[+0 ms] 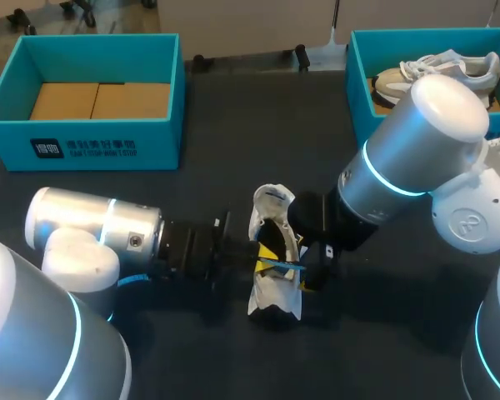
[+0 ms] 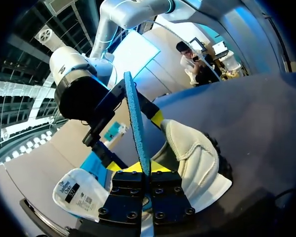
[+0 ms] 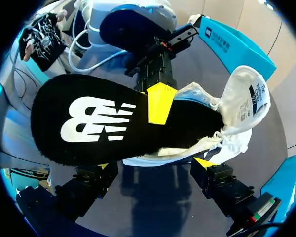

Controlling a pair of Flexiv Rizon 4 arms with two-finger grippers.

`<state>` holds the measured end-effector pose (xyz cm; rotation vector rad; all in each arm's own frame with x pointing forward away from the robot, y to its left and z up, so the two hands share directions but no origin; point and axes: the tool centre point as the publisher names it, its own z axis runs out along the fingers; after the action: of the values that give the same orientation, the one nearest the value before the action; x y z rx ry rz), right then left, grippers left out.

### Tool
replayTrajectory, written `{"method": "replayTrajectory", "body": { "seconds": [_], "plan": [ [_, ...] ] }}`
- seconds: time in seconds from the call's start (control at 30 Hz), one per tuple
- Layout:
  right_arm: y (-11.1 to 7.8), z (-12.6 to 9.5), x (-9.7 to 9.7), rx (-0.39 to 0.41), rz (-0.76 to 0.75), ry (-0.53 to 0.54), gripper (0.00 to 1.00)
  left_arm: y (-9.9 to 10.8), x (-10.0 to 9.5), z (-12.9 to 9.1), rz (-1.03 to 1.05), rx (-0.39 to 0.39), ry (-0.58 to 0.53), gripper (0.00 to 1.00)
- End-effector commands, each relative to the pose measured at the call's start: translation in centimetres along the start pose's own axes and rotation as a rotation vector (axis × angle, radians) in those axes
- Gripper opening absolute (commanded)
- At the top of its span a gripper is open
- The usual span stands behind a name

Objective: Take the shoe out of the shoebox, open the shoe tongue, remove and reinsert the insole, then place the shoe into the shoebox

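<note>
A white shoe (image 1: 275, 287) with a dark sole lies mid-table, its tongue (image 1: 271, 200) folded back. My left gripper (image 1: 262, 265) comes in from the left and is shut on the insole (image 1: 277, 265). Seen from the left wrist, the insole (image 2: 137, 128) stands edge-on and blue out of the left gripper (image 2: 144, 170), beside the shoe (image 2: 197, 158). From the right wrist its black logo face (image 3: 98, 123) shows, one end inside the shoe (image 3: 227, 143). My right gripper (image 1: 308, 258) stands open, its fingers (image 3: 214, 177) straddling the shoe.
A teal shoebox (image 1: 83, 142) lined with brown cardboard stands at the back left. A second teal box (image 1: 358, 75) at the back right holds another pale shoe (image 1: 433, 71). My right arm's elbow hangs over that box's front.
</note>
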<state>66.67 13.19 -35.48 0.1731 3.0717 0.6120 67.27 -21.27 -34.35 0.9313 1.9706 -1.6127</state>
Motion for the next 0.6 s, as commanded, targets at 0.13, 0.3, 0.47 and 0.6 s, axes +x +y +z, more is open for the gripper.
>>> {"method": "replayTrajectory", "body": {
  "seconds": [0.13,0.3,0.47,0.6],
  "plan": [
    [0.1,0.2,0.1,0.003,0.001,-0.004,1.00,-1.5,-0.5,-0.9,0.008,0.014,-0.002,0.27],
    [0.1,0.2,0.1,0.003,0.001,-0.004,1.00,-3.0,-1.1,-1.3,0.026,0.030,-0.006,0.36],
    [0.1,0.2,0.1,0.003,0.001,-0.004,1.00,-4.3,-1.3,-0.6,0.049,0.053,0.031,0.36],
    [0.1,0.2,0.1,0.003,0.001,-0.004,1.00,-4.7,-1.1,0.3,0.059,0.043,0.087,0.36]
  ]
}}
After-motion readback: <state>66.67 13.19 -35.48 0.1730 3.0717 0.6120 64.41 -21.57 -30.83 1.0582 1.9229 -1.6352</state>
